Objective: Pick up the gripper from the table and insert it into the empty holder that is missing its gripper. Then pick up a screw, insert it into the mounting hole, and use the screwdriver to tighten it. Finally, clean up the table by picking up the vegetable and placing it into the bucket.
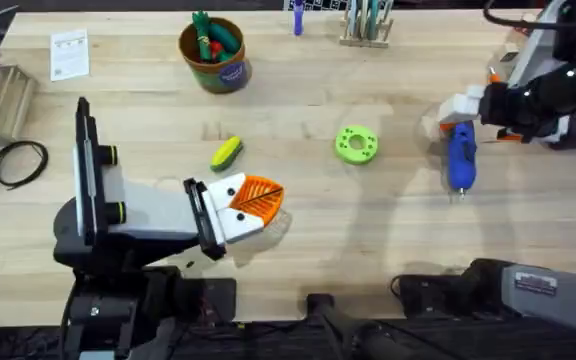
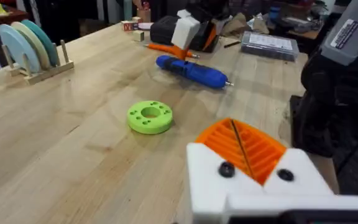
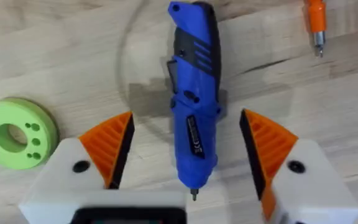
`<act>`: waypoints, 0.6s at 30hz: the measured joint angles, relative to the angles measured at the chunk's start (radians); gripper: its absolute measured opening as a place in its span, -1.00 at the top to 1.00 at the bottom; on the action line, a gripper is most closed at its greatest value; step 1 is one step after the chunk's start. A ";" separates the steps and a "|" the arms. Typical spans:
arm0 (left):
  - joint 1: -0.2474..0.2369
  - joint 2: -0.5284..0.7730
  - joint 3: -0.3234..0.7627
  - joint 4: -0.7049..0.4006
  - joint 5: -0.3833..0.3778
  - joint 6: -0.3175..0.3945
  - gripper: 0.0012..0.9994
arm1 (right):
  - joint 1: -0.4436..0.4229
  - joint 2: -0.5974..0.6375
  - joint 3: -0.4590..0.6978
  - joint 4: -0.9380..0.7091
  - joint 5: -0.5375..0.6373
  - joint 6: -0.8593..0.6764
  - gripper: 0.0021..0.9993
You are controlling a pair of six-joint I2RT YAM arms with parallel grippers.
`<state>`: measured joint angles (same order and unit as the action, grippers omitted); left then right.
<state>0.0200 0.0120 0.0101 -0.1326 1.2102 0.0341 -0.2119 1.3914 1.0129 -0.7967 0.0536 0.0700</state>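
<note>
From my remote station: the right gripper [image 3: 188, 152] hangs over the screwdriver [image 3: 193, 99], its 2 orange pads spread wide on either side of the blue body and not touching it. The screwdriver lies flat on the table [image 1: 368, 220] at the right side, with a green disc [image 1: 356, 143] to its left. My left gripper [image 1: 258, 200] is held well above the table near the middle, its 2 orange pads pressed together with nothing between them. The vegetable [image 1: 227, 152] lies just behind it. The bucket [image 1: 214, 52] stands at the back, holding green and red toy vegetables [image 1: 208, 35].
</note>
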 joint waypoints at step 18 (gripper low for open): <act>0.000 0.000 0.000 0.000 0.000 0.000 0.99 | -0.002 0.172 0.019 0.090 0.040 -0.079 -0.98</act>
<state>0.0200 0.0120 0.0101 -0.1329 1.2106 0.0341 -0.2138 1.5632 1.0320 -0.7069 0.0932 -0.0086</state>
